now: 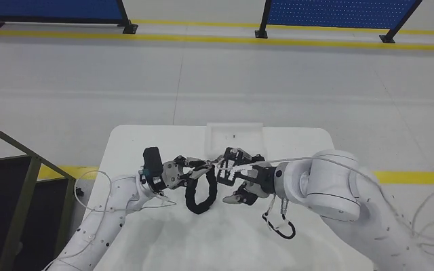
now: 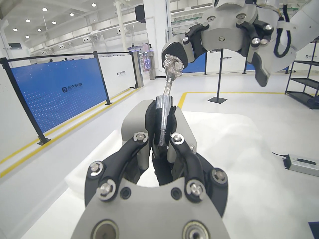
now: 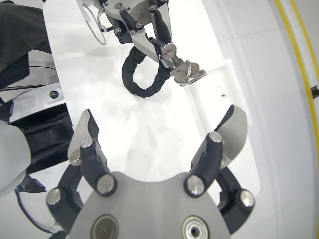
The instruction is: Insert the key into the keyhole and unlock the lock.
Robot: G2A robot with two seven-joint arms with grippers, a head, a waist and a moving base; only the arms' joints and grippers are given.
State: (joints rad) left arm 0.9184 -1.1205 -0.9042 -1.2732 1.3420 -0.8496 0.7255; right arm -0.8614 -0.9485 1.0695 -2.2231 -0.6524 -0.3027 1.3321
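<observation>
Top view: white table [image 1: 203, 247] filled the lower half of the frame, w/ a shallow white tray [image 1: 234, 124] at its far edge, ctr; a small dark speck [image 3: 223, 96] lay in it. Both arms met mid-table, just below the tray. Left gripper [image 2: 160, 111], ctr-left, was clamped tight on the chrome cylinder of the cable lock [image 2: 163, 125], barrel pinched between both pads. The lock's black sleeved cable [image 3: 139, 89] hung down in a loop towards the table. Right gripper [image 3: 160, 110], ctr-right, was spread wide and had hold of nothing. Both finger pads stood clear of the key's head, so no pinch. The key [image 2: 169, 79], w/ a ring and a spare key on its head, stuck out of the cylinder's free end. Its blade met the keyhole face, though can't tell how deep it was seated. Key relation: the key's long axis ran roughly in line w/ the cylinder, out from the left gripper twds the right one, w/ the head at the right gripper's end. But the left arm was at least as near. Prob. next move: shut right fingers on the flat head, push along that axis if not fully home, then twist about it while the left holds the barrel. Risk: the loose ring and spare key getting caught in the pinch.
</observation>
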